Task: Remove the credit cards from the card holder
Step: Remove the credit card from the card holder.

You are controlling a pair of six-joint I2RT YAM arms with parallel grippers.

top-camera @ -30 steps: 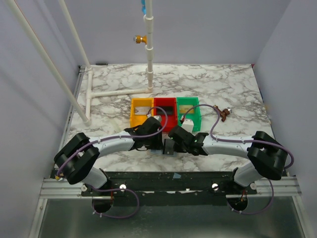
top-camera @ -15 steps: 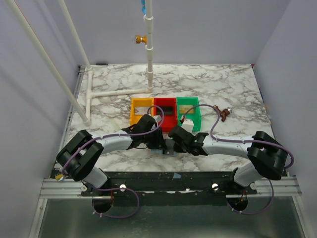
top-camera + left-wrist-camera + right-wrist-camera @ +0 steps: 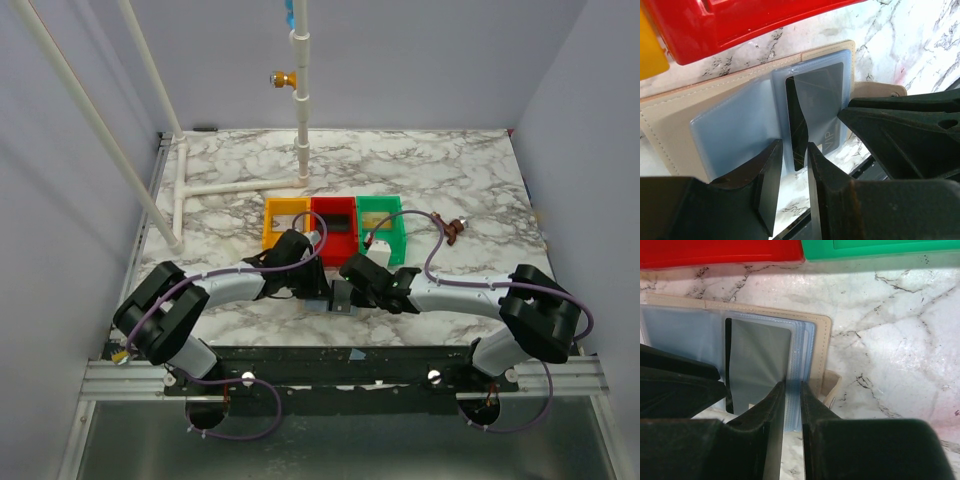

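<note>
Since a second ago the left gripper has been brought in toward the card holder, while the right gripper has been kept in place. One dark credit card, marked VIP, is seen inside a clear grey-blue sleeve of the card holder. The holder is laid open on the marble table, just in front of the red tray and near the green tray. The card's near edge is flanked by the left fingers, which are drawn close together; whether it is actually clamped cannot be told. The sleeves' right edge is pinched between the nearly closed right fingers. The holder is bracketed by both grippers.
</note>
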